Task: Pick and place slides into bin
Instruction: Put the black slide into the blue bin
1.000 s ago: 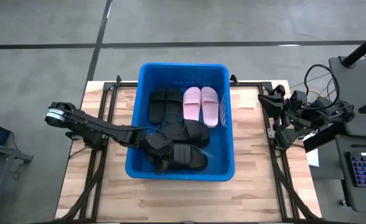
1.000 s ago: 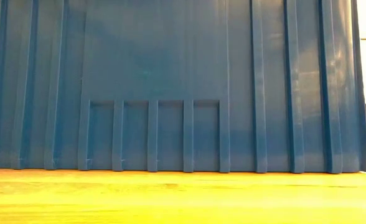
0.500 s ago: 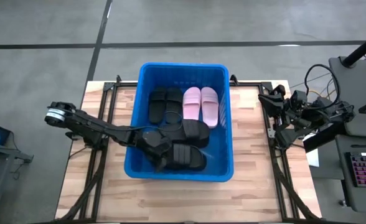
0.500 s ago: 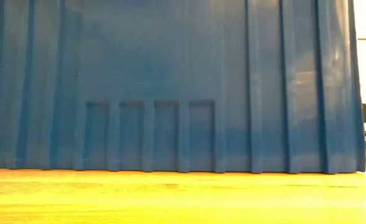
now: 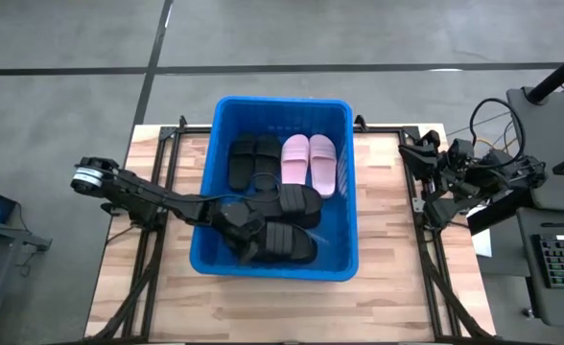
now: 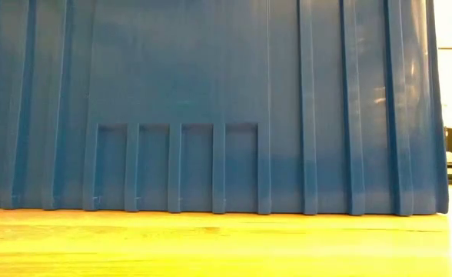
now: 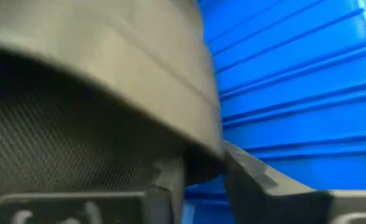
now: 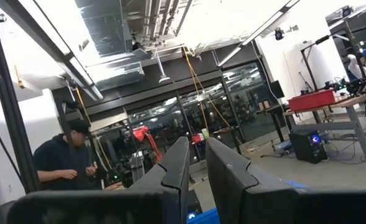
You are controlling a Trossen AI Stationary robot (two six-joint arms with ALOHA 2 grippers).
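Observation:
The blue bin [image 5: 280, 103] stands on the middle of the wooden table, and its near wall [image 6: 211, 100] fills the low view. On its floor lie two pink slides [image 5: 309, 163] side by side and several black slides [image 5: 253, 161]. My left gripper [image 5: 251, 244] reaches into the bin from the left and is opening at a black slide [image 5: 290, 241] by the near wall. My right arm [image 5: 455, 177] waits folded at the table's right edge. Its gripper [image 8: 197, 165] points up into the room, its fingers close together with nothing between them. My left gripper has the black slide's sole edge [image 7: 203, 149] between its two fingers [image 7: 170, 177]. It comes from the table's left, slanting down into the bin. The slide lies low in the bin beside the other black slides; what it rests on is hidden.
Black metal frames [image 5: 157, 153] run along the table's left and right sides. A keyboard [image 5: 562, 264] and cables sit beyond the right edge. A person [image 8: 65, 162] stands in the room behind. Bare wood [image 5: 263, 311] lies in front of the bin.
The bin has slid a little toward the table's left edge while my left gripper stays inside it at the black slide. The slides in the bin keep their places.

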